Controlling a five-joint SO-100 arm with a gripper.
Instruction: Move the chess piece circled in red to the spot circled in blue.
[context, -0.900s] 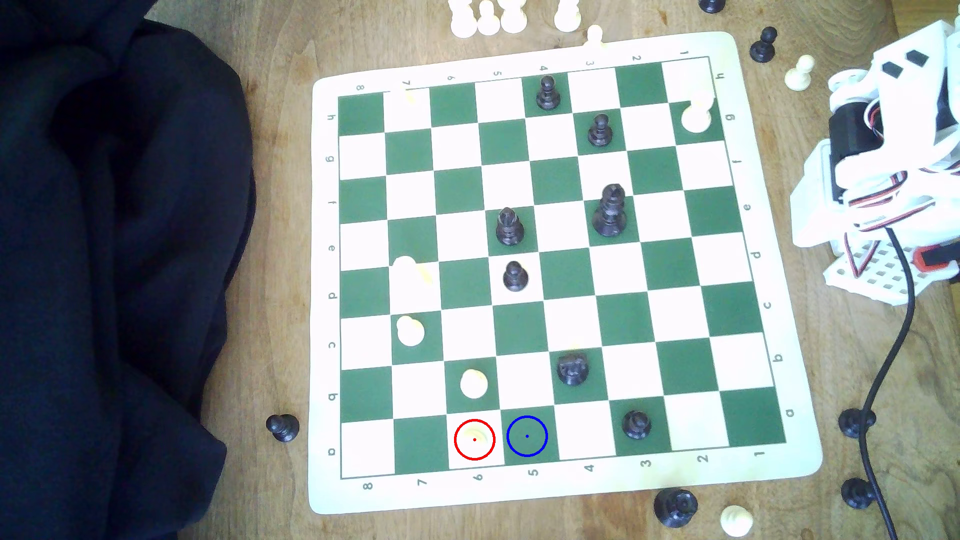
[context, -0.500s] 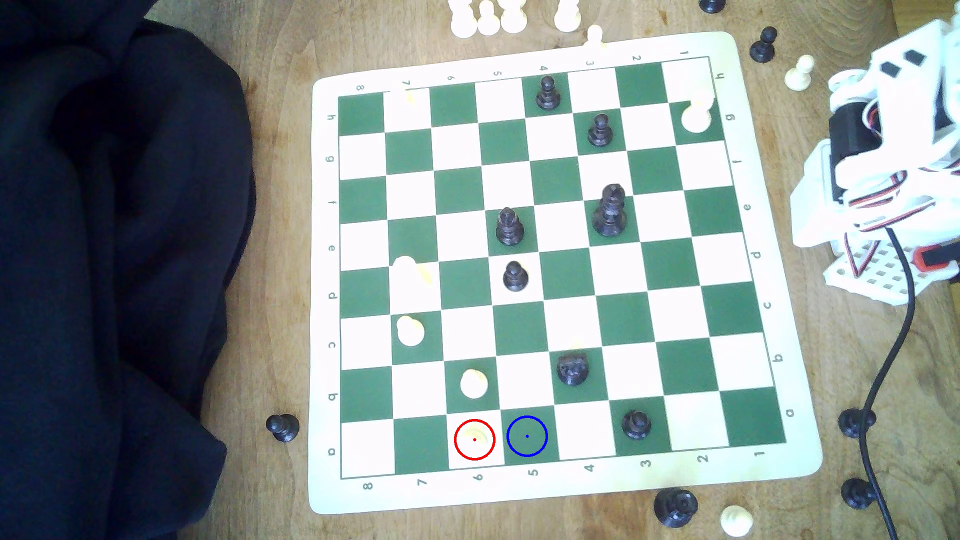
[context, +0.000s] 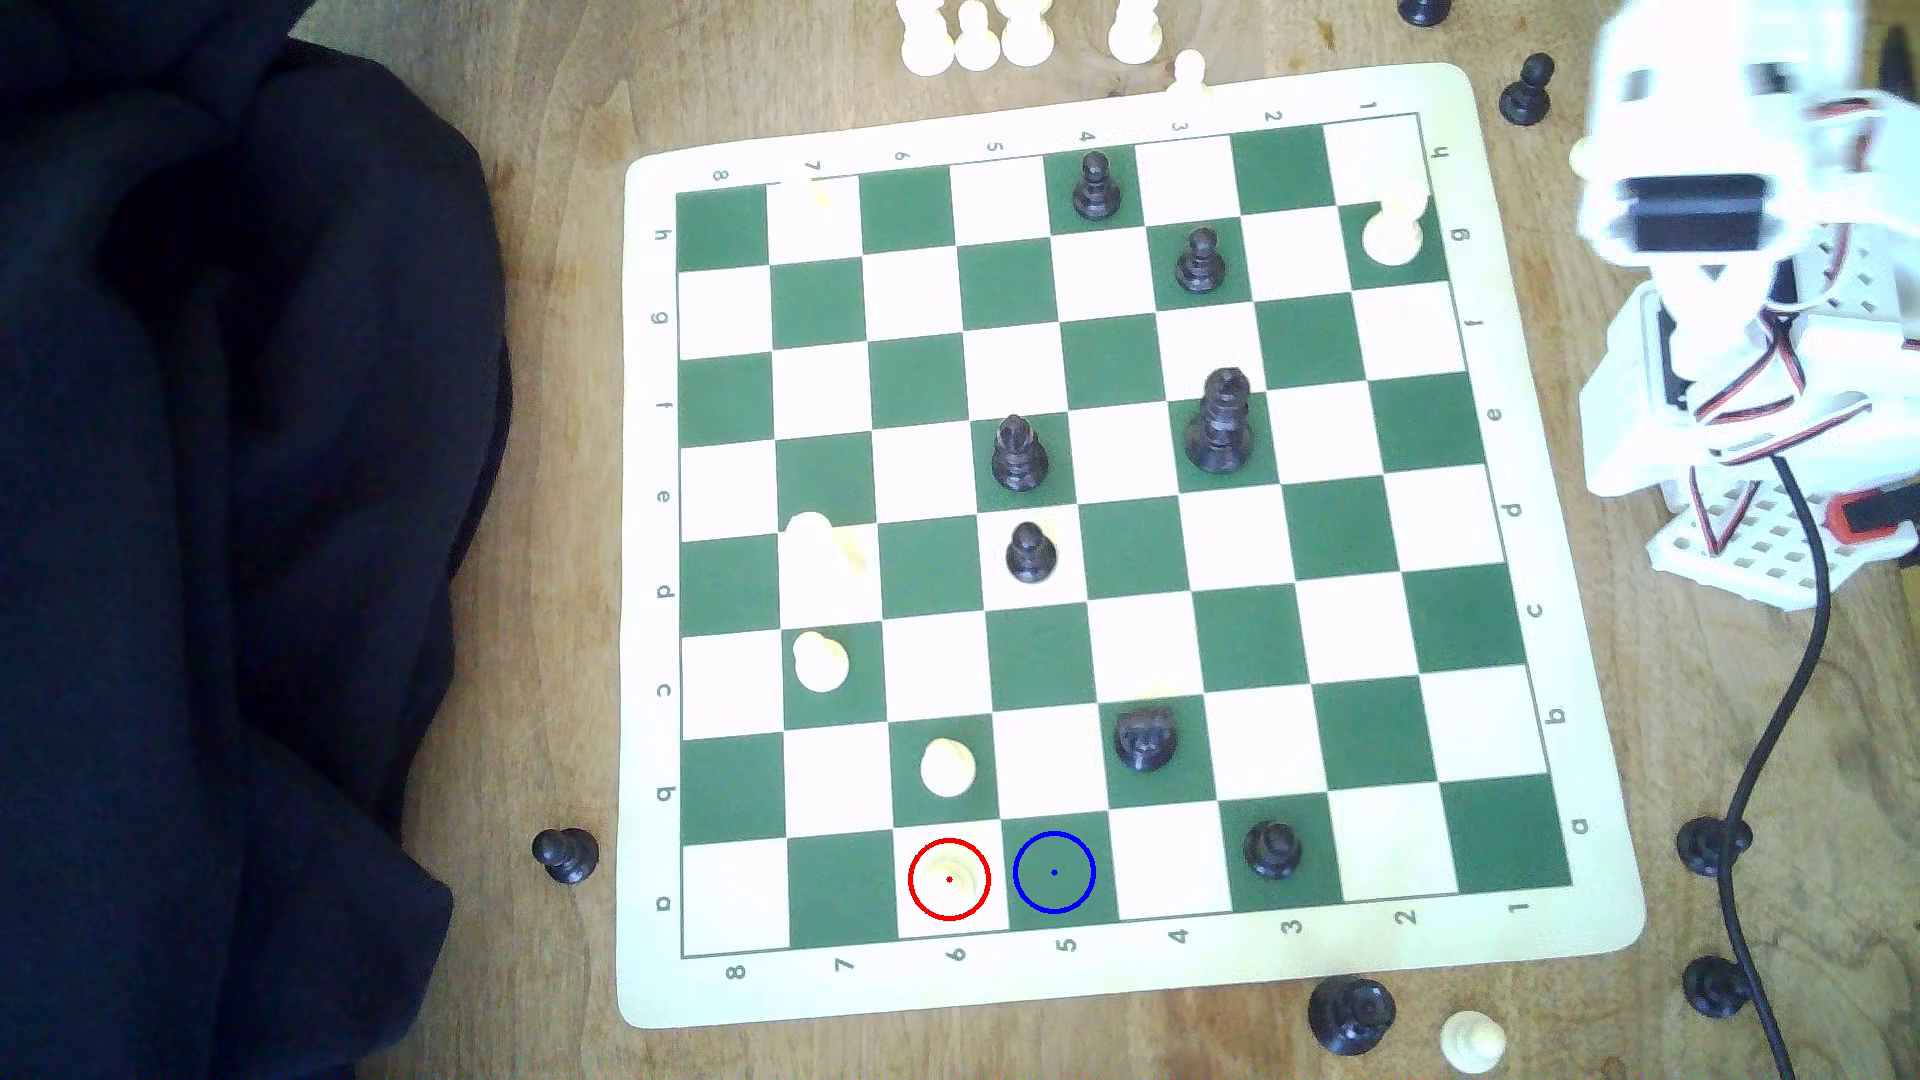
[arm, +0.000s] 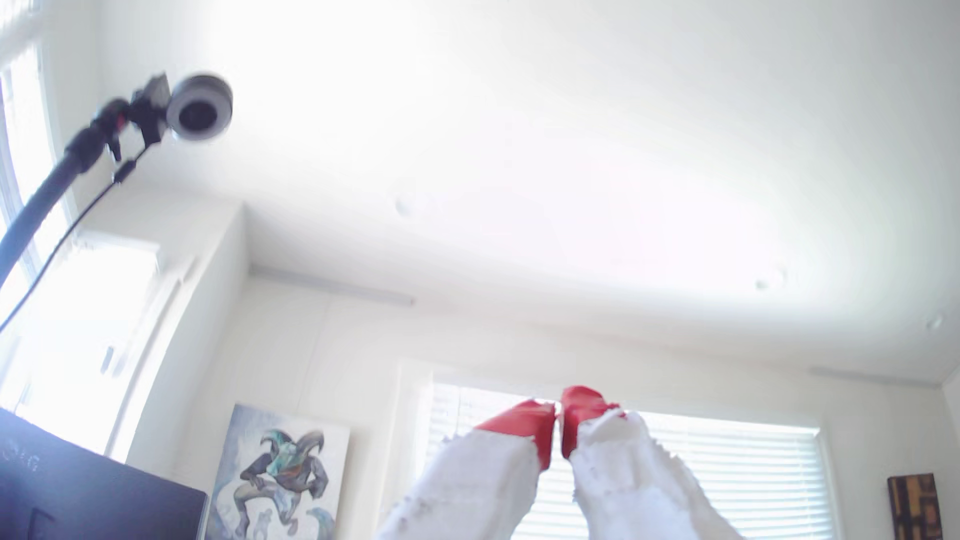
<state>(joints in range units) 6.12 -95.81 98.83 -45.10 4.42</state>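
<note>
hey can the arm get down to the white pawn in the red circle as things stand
Probably yes. The chess piece stands alone on its square; its nearest neighbour, another cream pawn, is a square away. The gripper is shut, pointing at the ceiling.

Off-task pieces around the chessboard (context: 1538, 940)

A black pawn (context: 564, 855) stands just off the board's left edge in the exterior view; dark cloth (context: 239, 540) lies farther left.

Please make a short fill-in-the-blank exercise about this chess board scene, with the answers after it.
1. The chess piece stands inside the ___ circle.
2. The spot is a dark ___ square.
3. In the exterior view, the spot lies directly to the ___ of the chess piece.
4. In the wrist view, the tool has ___ tips and holds nothing.

Missing words: red; green; right; red
</note>
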